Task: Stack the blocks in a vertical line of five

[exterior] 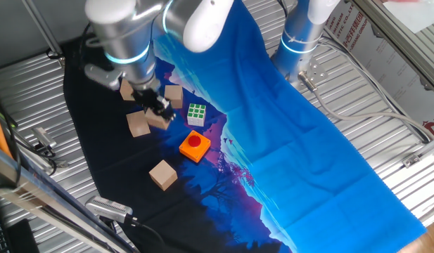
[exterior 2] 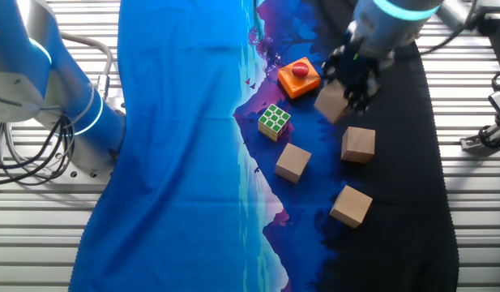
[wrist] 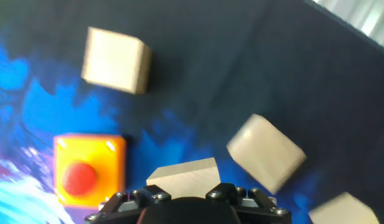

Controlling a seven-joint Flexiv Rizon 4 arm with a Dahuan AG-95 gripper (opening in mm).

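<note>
Gripper: the gripper (exterior 2: 352, 81) is hanging low over the dark part of the cloth (exterior: 322, 133), and its jaws are closing on one tan block (exterior 2: 331, 103), which the hand view shows tilted between the fingers.
Held block: it is hanging near the orange button block (exterior 2: 299, 78); it is lifted clear of the cloth.
Blocks, count: five wooden cubes are showing in the first fixed view; the other fixed view shows only four, the gripper probably hiding one. None is stacked yet.
Loose blocks: one block (exterior 2: 358, 144) is lying just beside the gripper, one (exterior 2: 292, 161) below the puzzle cube (exterior 2: 274, 121), one (exterior 2: 351, 205) farther off, one (exterior: 126, 89) partly behind the arm.
Other things, count: one puzzle cube and one orange button block are lying among them.
Handling: the cubes are looking light, stiff and smooth-faced; judged unbreakable but prone to twisting if pinched at corners.
Hold: two opposite flat faces, near mid-height, are offering the squarest grip.
</note>
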